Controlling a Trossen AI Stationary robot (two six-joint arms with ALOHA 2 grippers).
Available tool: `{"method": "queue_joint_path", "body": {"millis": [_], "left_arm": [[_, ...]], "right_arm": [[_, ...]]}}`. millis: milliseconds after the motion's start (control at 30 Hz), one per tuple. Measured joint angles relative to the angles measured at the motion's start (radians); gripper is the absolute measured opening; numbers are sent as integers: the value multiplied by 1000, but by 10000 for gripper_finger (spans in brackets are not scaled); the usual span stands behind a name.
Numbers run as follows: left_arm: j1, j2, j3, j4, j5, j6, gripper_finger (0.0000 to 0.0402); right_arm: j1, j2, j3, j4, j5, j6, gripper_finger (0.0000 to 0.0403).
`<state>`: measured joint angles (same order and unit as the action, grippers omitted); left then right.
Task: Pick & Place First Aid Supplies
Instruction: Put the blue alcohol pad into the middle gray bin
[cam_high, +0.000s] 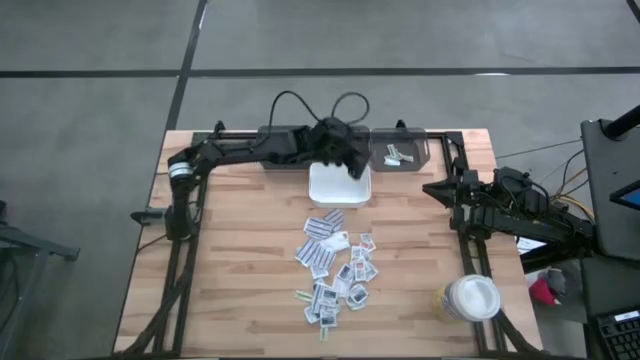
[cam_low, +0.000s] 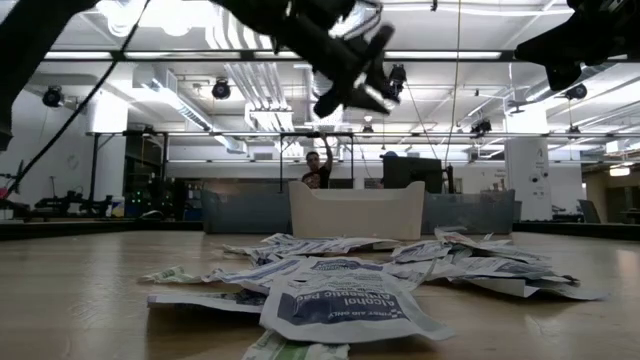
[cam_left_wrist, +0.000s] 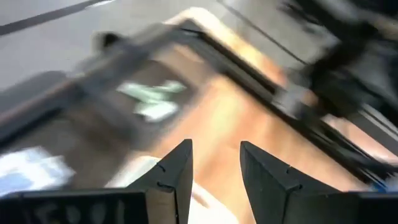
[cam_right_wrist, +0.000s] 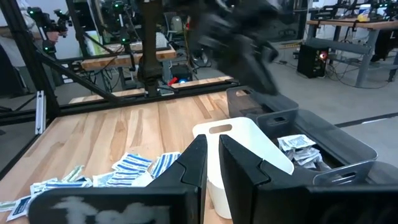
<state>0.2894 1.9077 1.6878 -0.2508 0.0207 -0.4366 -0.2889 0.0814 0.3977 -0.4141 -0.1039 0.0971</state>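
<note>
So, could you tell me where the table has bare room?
Bare wood lies left of the packet pile up to the table's left edge, and between pile and jar. It is crowded around the white tray, under the left gripper.

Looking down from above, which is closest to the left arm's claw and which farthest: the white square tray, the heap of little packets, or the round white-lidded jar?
Measured from the left claw, which hangs over the table's far middle:
1. The white square plastic tray, directly under the claw.
2. The heap of small flat white-and-blue packets, mid-table, nearer the front.
3. The round white-lidded jar, at the front right corner.
</note>
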Motion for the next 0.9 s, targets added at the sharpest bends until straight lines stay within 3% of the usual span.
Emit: {"method": "queue_joint_path", "body": {"millis": [367,600,767,900], "left_arm": [[-255,-44,-4,-148,30,13,126],[-376,-42,-5,-293,52,-202,126],[-428,-42,-6,-323,183,-429,126],[-484,-37,-7,-326,122,-564,126]], "right_arm": [[1,0,0,1,0,0,38],[1,0,0,1,0,0,38],[1,0,0,1,0,0,38],[1,0,0,0,0,0,38]]}}
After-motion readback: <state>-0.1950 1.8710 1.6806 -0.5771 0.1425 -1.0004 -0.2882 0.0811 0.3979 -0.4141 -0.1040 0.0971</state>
